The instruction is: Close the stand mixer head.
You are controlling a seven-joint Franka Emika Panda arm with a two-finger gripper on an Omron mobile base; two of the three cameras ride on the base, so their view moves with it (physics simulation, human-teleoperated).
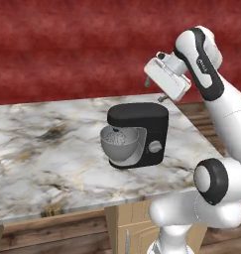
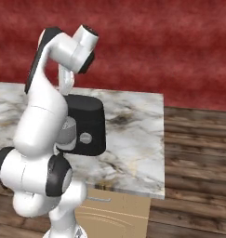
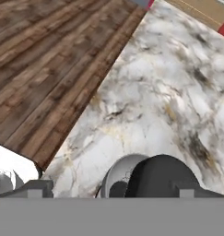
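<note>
The mixer head [image 1: 137, 114] lies level over the bowl [image 1: 120, 145] near the right end of the marble worktop [image 1: 42, 149], its whisk [image 1: 114, 135] dipping into the bowl, so it looks down or almost down. From the right base camera the head [image 2: 86, 111] sits flush on the dark column with its grey knob [image 2: 85, 137], though the arm covers its front half there. The gripper [image 1: 155, 89] hangs above and behind the mixer, clear of it, with nothing between its fingers; how wide they stand cannot be told from these pictures.

If any gap remains at the hinge, the sound course is to come down on the front of the head, away from the hinge, and press straight down with the finger ends until it seats, gently enough not to slide the mixer toward the worktop edge.

Hard to read: the hinge and any latch are not visible. The hand camera catches the head [image 3: 162, 177] and bowl rim [image 3: 120, 168] cut off at the bottom, with the wooden floor [image 3: 49, 69] beyond the worktop edge. Whether the head is fully locked cannot be judged.
</note>
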